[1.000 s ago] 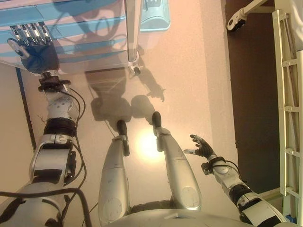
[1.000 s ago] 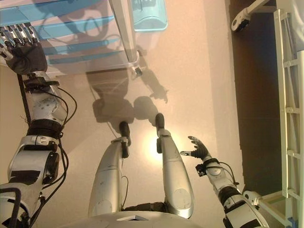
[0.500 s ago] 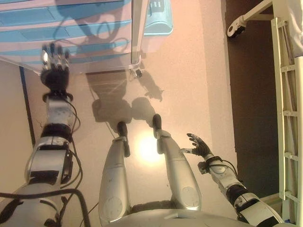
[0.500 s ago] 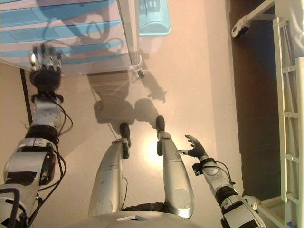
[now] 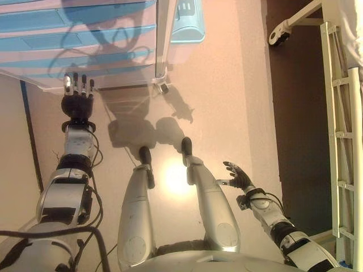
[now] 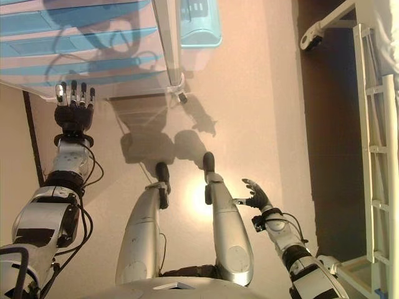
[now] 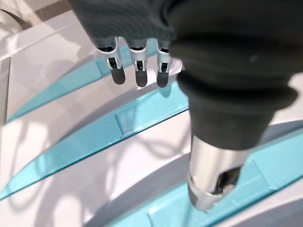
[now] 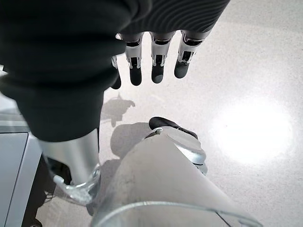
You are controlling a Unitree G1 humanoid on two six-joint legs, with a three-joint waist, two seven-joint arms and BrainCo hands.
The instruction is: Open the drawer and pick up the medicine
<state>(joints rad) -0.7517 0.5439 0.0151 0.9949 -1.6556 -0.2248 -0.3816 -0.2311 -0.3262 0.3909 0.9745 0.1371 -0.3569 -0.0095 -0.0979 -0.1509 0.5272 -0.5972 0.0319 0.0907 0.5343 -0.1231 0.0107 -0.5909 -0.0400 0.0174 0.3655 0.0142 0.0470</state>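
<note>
A white cabinet (image 5: 85,39) with several light-blue drawer fronts (image 7: 142,113) stands at the far left, all of them closed. My left hand (image 5: 77,99) is stretched out just before the cabinet's lower edge, fingers straight and holding nothing. In the left wrist view its fingertips (image 7: 137,75) hover close over a blue drawer front without touching it. My right hand (image 5: 238,177) hangs low at my right side, relaxed and holding nothing. No medicine shows in any view.
A pale blue bin (image 5: 187,22) stands to the right of the cabinet. A white ladder-like frame (image 5: 340,113) runs along the right edge, with a caster wheel (image 5: 277,37) at the top right. A dark floor strip (image 5: 298,113) lies beside it.
My left hand has drawn back and down from the upper drawer fronts to the cabinet's lower edge. The right hand has hardly moved. The view has shifted a little.
</note>
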